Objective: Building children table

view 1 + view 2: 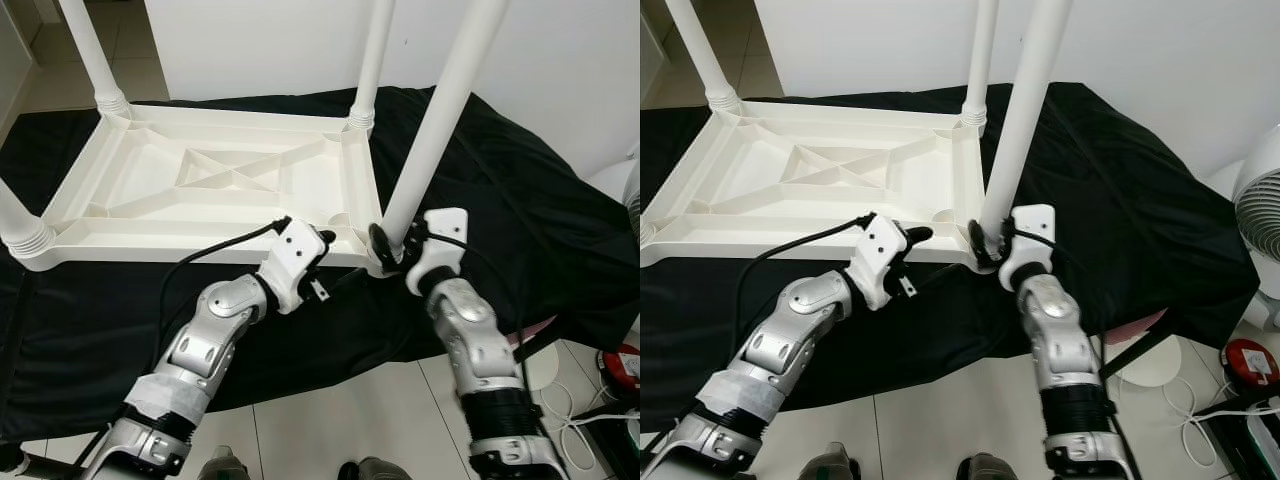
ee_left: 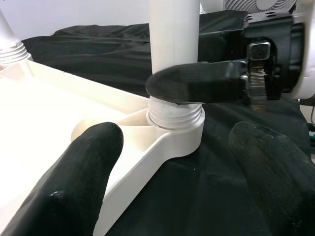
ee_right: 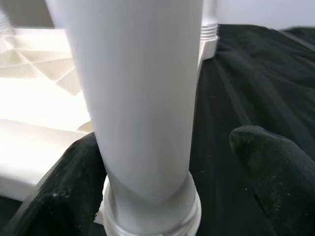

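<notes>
The white children's table top (image 1: 200,175) lies upside down on a black cloth (image 1: 520,210). Upright white legs stand in its corners. My right gripper (image 1: 388,245) is at the base of the near right leg (image 1: 440,120), just above the threaded socket (image 2: 174,115). Its fingers straddle the leg. One finger (image 3: 74,187) touches it and the other (image 3: 273,167) stands apart, so the gripper is open. My left gripper (image 1: 325,238) hovers at the table's near edge, left of that corner, open with nothing between its fingers (image 2: 74,187).
More legs rise at the far right corner (image 1: 372,60), far left corner (image 1: 95,50) and near left corner (image 1: 15,225). A white wall is behind. A fan (image 1: 1260,220), a red object (image 1: 1252,362) and cables (image 1: 570,410) are on the tiled floor at the right.
</notes>
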`<state>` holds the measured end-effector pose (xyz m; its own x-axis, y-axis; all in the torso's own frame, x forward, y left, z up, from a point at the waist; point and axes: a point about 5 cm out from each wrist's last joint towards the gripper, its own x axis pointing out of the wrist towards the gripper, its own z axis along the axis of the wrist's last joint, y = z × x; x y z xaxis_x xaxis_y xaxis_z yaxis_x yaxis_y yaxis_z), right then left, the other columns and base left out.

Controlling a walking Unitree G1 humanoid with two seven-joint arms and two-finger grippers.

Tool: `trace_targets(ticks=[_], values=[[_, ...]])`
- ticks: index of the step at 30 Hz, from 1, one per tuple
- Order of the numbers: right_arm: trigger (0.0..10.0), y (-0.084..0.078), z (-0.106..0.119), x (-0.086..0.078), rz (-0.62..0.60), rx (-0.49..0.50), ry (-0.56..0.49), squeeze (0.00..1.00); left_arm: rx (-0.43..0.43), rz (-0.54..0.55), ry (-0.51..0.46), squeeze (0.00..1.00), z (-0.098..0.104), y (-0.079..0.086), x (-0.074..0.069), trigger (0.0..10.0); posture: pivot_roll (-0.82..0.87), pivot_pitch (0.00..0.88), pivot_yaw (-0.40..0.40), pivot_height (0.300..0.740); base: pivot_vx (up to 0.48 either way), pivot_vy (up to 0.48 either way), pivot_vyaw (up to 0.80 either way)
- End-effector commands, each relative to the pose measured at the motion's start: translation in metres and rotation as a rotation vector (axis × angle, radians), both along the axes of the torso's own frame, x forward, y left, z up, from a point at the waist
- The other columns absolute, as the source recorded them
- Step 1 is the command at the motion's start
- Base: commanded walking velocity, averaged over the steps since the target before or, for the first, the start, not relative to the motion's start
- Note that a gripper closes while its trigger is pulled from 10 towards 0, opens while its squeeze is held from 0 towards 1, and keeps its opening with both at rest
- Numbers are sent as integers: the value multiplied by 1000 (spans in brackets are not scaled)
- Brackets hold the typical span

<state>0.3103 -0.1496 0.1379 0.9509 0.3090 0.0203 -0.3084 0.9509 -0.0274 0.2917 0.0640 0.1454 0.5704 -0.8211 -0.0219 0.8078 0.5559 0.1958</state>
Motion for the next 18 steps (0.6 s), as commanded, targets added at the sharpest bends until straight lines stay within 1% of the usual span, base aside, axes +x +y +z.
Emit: trace_targets(ticks=[1, 2, 3, 4, 6, 8, 10, 11, 13, 18], values=[[10000, -3, -4, 0, 108, -55, 4, 0, 6, -12, 0, 0, 0, -1, 0, 10000, 16, 0, -18, 740, 0, 0, 0], [10000, -4, -5, 1, 151, -80, 4, 0, 6, -15, 1, 0, 0, -2, 0, 10000, 16, 0, -18, 740, 0, 0, 0], [10000, -4, -5, 1, 151, -80, 4, 0, 6, -15, 1, 0, 0, -2, 0, 10000, 16, 0, -18, 740, 0, 0, 0], [10000, -5, -4, 4, 205, -121, -6, 0, 8, -20, 0, 0, 1, -3, 0, 10000, 13, 0, -10, 740, 0, 0, 0], [10000, -5, -4, 4, 205, -121, -6, 0, 8, -20, 0, 0, 1, -3, 0, 10000, 13, 0, -10, 740, 0, 0, 0], [10000, -7, -2, 12, 240, -171, -21, 0, 8, -21, -2, 0, 2, -3, 1, 10000, 11, 0, -4, 740, 0, 0, 0], [10000, -8, -1, 21, 280, -217, -14, 0, 10, -22, -4, 0, 2, -2, 2, 10000, 14, 0, -3, 740, 0, 0, 0], [10000, -8, -1, 21, 280, -217, -14, 0, 10, -22, -4, 0, 2, -2, 2, 10000, 14, 0, -3, 740, 0, 0, 0], [10000, -8, 1, 28, 306, -237, -11, 0, 10, -21, -6, 0, 3, -2, 2, 10000, 20, 0, -4, 740, 0, 0, 0], [10000, -7, 1, 35, 334, -266, 2, 0, 9, -19, -7, 0, 3, -2, 2, 10000, 29, 0, -8, 740, 0, 0, 0]])
